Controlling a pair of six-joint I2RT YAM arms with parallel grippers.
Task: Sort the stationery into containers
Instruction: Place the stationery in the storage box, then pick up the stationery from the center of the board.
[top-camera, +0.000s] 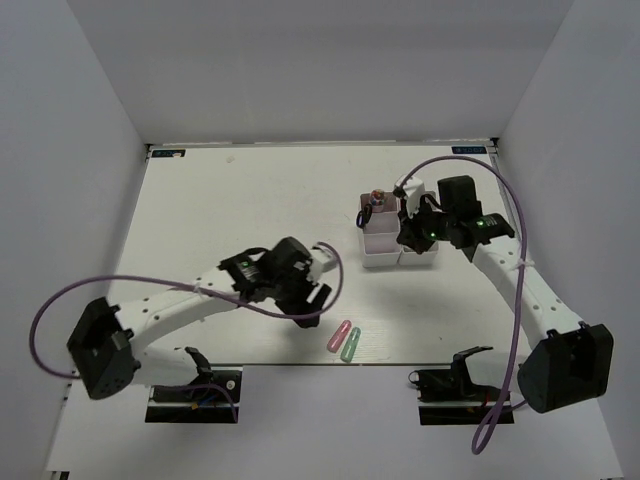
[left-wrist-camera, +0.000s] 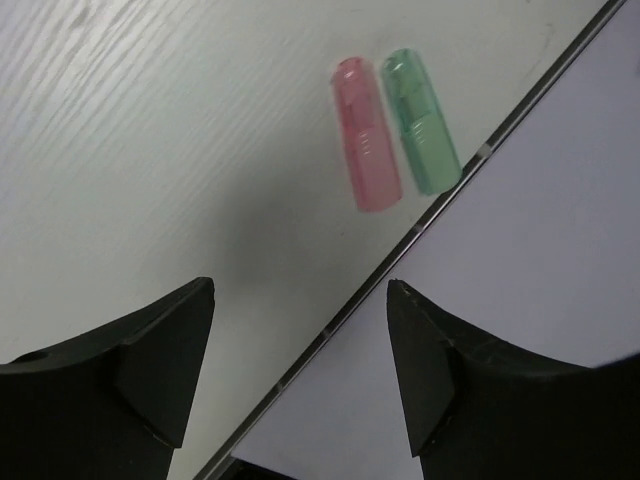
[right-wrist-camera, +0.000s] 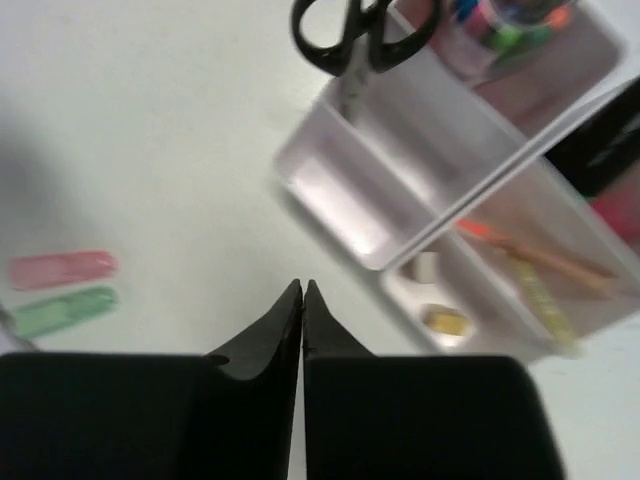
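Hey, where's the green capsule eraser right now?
In the top view the green capsule eraser lies by the table's near edge, just right of the pink capsule eraser, ahead of the open left fingers.

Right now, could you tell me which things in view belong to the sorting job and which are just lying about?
Job:
- pink eraser and green eraser, both unsorted
- trays
- scissors, pen and clip, in the trays

Not the job:
- purple cables
- labels at the far edge
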